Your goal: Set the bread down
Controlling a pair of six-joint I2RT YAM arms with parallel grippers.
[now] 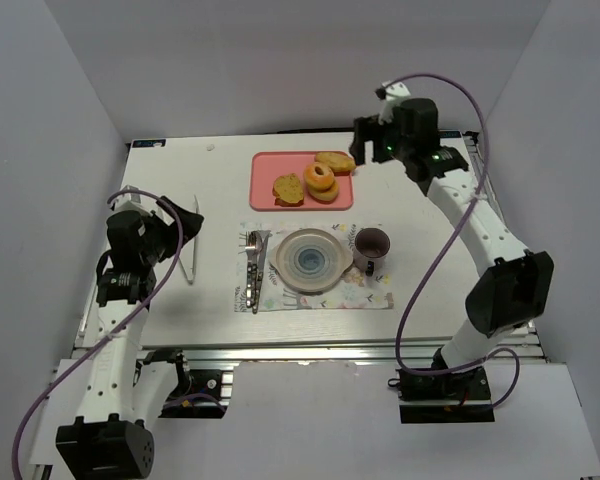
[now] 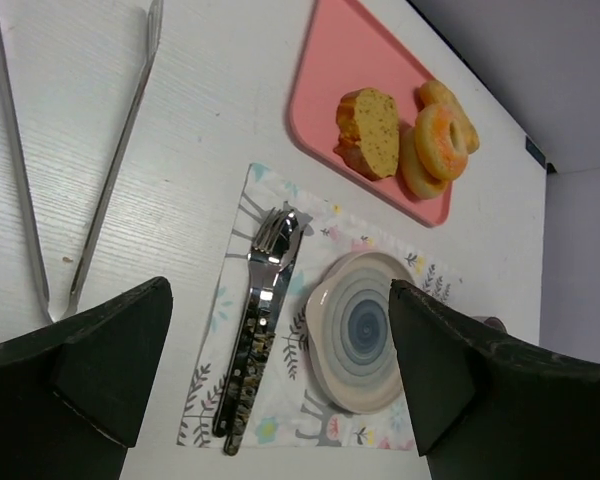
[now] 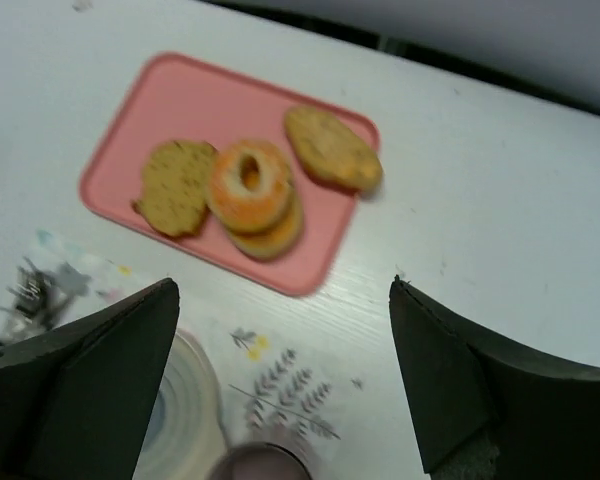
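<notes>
Bright even light, soft shadows, slight blur in right wrist view.

We see a salmon-pink tray point(image 1: 265, 170), orange-brown bread point(image 1: 319, 177) with a dark hole, a paler tan ring point(image 1: 327, 193), a speckled yellow toast slice point(image 1: 289, 189) and a golden-tan oval roll point(image 1: 335, 161). The placemat point(image 1: 365, 295) is white with pastel leaves and flowers. The plate point(image 1: 310, 260) is cream with blue-grey concentric rings, the mug point(image 1: 372, 248) dark purple and the table point(image 1: 430, 290) white.

Paler ring point(image 3: 277, 236) half under bread point(image 3: 268, 200)

White table point(image 1: 180, 170) w/ pink tray point(image 1: 270, 165), placemat point(image 1: 372, 296), tongs point(image 1: 192, 256)
</notes>
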